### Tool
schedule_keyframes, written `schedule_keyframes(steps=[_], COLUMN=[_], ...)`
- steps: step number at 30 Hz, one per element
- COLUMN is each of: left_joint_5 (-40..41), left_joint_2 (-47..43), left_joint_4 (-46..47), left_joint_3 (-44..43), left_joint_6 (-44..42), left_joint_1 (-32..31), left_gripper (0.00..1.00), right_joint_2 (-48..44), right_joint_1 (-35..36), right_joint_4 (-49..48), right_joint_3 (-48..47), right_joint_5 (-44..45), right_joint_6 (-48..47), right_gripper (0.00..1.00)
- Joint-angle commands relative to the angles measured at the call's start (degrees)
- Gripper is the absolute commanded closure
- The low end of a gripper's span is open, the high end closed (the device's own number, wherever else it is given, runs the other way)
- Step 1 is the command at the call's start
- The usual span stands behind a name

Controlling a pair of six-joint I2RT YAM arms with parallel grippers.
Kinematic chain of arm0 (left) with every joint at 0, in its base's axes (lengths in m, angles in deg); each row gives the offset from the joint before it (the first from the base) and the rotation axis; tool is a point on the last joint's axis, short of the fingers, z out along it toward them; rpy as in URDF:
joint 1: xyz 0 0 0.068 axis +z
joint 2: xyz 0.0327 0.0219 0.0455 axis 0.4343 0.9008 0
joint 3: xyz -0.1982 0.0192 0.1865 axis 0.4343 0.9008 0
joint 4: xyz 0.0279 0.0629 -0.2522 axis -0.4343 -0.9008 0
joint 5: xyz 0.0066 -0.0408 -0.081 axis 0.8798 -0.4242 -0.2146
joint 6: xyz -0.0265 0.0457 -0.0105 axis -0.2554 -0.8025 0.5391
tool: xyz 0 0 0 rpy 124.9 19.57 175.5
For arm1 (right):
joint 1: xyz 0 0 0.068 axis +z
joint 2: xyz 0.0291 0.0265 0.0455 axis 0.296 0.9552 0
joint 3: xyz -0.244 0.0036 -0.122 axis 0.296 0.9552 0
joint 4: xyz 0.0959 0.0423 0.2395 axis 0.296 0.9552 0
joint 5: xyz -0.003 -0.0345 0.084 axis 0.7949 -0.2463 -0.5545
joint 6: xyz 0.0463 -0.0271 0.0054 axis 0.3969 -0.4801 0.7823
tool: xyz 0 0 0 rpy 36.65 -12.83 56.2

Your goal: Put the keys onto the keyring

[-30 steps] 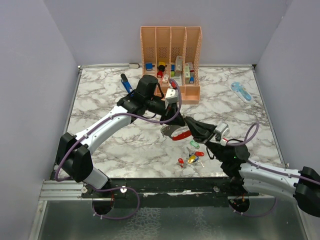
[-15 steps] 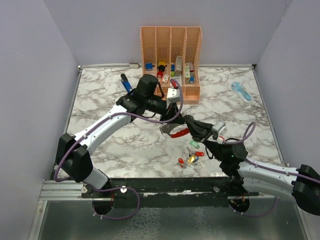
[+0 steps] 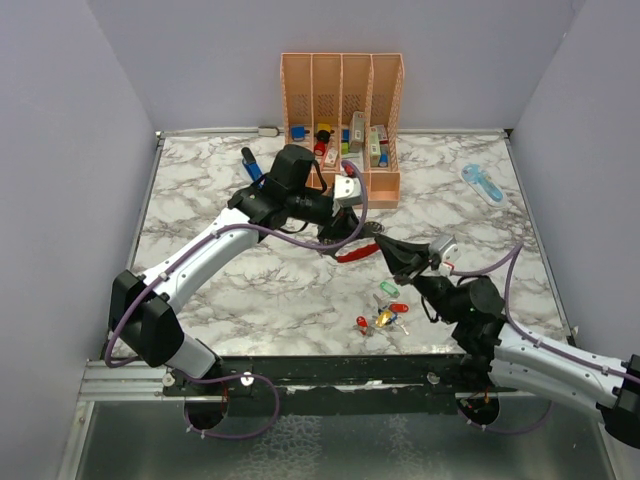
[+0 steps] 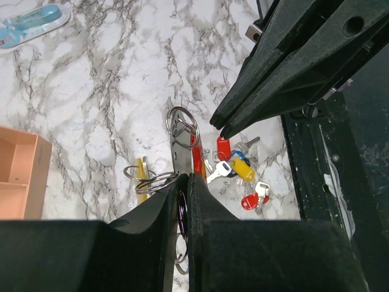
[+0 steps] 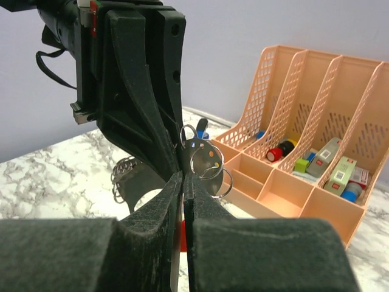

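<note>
My left jaws are clamped on the keyring [image 4: 182,152], the left gripper [image 4: 184,179] holding it above the table [image 3: 250,290] with thin wire rings dangling from it. The right gripper [image 4: 220,126] has its jaws pressed together, and I see nothing in them. Its tips sit just beside the keyring's free end and point along the keyring's length towards my left fingers [image 5: 146,91].

The keys [image 4: 234,169] lie in a loose heap on the table below, near the front edge. The right arm is the nearer one to them, so I judge that its next job is to go down for a key.

The marble top looks smooth and flat, so thin keys may slide. There is little room between the two grippers, while the organiser [image 3: 342,90] stands well back.
</note>
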Motion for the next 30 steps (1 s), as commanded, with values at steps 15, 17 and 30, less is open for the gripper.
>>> schedule_keyframes(steps=[15,17,30], left_joint_5=[8.7,7.7,4.5], left_joint_2=[-2.2,-2.2,-1.6], left_joint_4=[-6.0,-7.9,-39.3], left_joint_3=[0.2,-0.2,-3.0], left_joint_6=[-15.3,-17.7,-62.5], left_joint_1=[0.0,0.0,-0.9], left_gripper=[1.00,1.00,1.00], right_joint_2=[6.9,4.5,-6.8], right_joint_1=[0.1,0.1,0.0], right_joint_4=[40.3,42.5,51.6], right_joint_3=[-26.8,-27.0,-23.7], right_joint_5=[0.3,0.7,-4.8], right_joint_6=[10.9,10.4,9.5], right_gripper=[0.89,0.84,0.62])
